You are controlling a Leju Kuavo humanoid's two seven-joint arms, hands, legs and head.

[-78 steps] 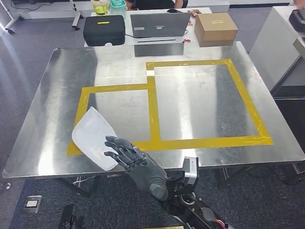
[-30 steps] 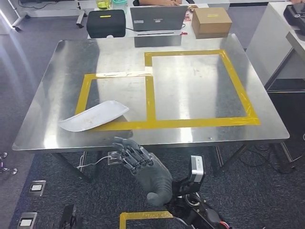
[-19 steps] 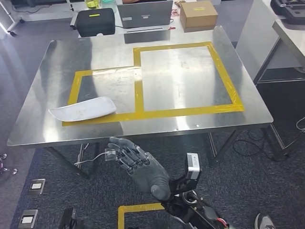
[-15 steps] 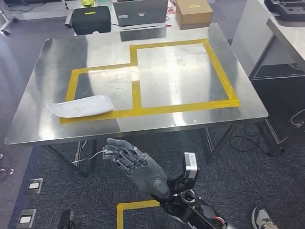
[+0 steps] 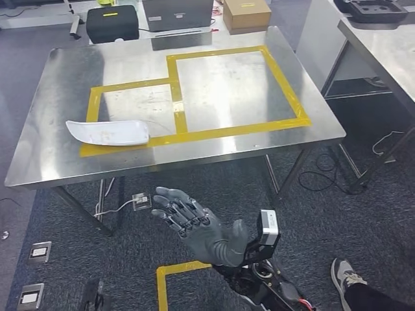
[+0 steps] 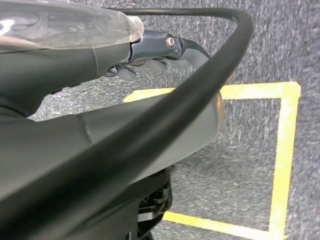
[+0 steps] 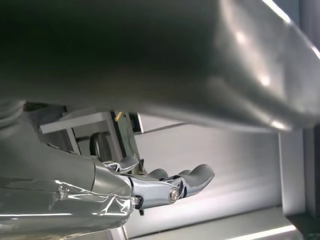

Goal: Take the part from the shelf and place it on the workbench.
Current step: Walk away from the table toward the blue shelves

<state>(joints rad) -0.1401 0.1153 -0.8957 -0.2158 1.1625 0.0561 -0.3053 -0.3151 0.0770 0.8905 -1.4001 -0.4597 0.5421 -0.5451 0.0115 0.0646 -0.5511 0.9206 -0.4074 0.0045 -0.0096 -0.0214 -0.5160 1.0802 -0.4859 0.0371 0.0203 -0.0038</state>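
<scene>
Since the earlier frames the camera has backed off and turned; the part (image 5: 108, 133) lies flat on the surface (image 5: 58, 162), across the yellow tape. Head view: the right hand (image 5: 200, 227) hovers below the edge, fingers (image 5: 171, 206) spread wide, holding nothing. Left wrist view: left hand (image 6: 166, 47) hangs over the floor, fingers seemingly loose and empty. Right wrist view: fingers extended, empty. Placement looks done; best to draw away without brushing the surface.

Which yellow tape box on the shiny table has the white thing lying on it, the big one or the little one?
The little one, nearer the black case. The white part lies across its front corner; the big box beside it holds nothing.
</scene>
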